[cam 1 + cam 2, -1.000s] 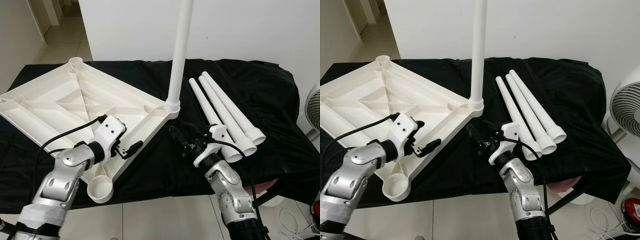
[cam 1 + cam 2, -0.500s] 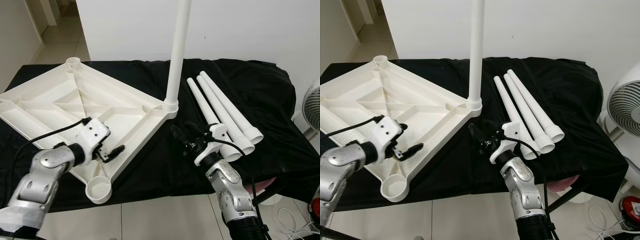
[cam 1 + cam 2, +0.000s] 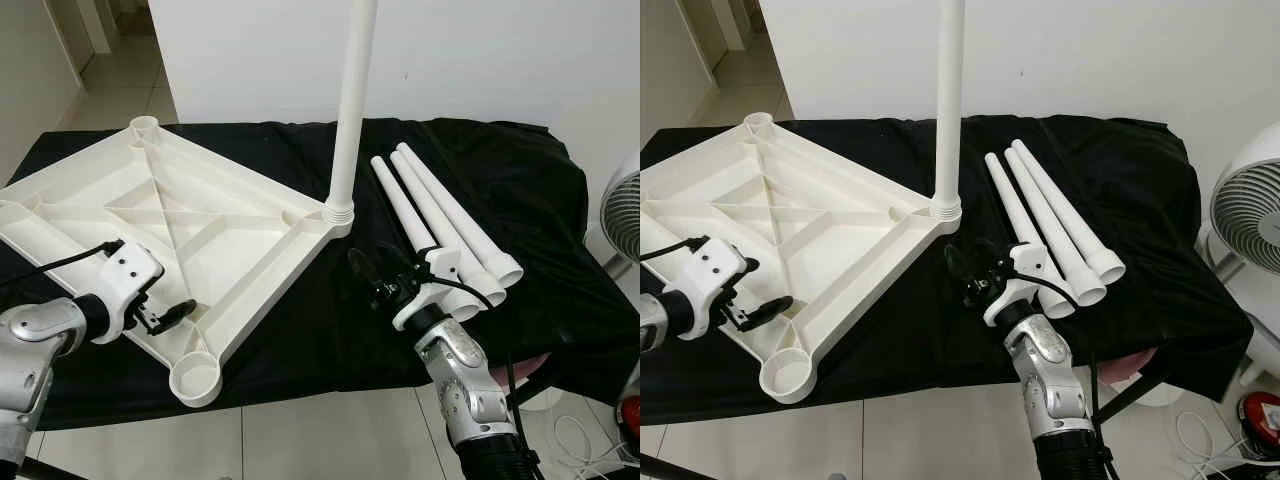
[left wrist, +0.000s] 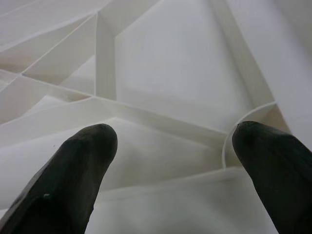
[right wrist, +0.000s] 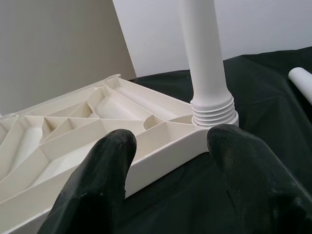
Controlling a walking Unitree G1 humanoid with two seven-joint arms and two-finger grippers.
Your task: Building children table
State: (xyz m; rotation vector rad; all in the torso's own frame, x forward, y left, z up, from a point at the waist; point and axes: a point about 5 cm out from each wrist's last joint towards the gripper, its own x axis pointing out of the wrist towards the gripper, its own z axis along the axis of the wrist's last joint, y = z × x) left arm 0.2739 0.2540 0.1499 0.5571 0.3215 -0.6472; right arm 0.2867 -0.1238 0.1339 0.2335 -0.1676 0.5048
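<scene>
A white plastic tabletop (image 3: pixel 160 215) lies upside down on the black cloth, ribs facing up. One white leg (image 3: pixel 350 110) stands upright, screwed into its right corner socket. Three loose legs (image 3: pixel 440 225) lie side by side to the right. My left gripper (image 3: pixel 172 315) hovers open at the tabletop's near-left edge, just behind the empty front socket (image 3: pixel 195 380); its wrist view looks down on the ribs (image 4: pixel 170 73). My right gripper (image 3: pixel 365 275) is open above the cloth beside the loose legs' wide ends, pointing at the base of the upright leg (image 5: pixel 204 63).
The black cloth (image 3: pixel 330 330) covers a low table whose front edge runs just below both grippers. Another empty socket (image 3: pixel 145 125) sits at the tabletop's far corner. A white fan (image 3: pixel 1250 215) stands on the floor at the right, a white wall behind.
My left arm has drawn back leftward, from over the tabletop's front rim to its near-left edge. The right gripper has stayed nearly still. The view has shifted slightly.
</scene>
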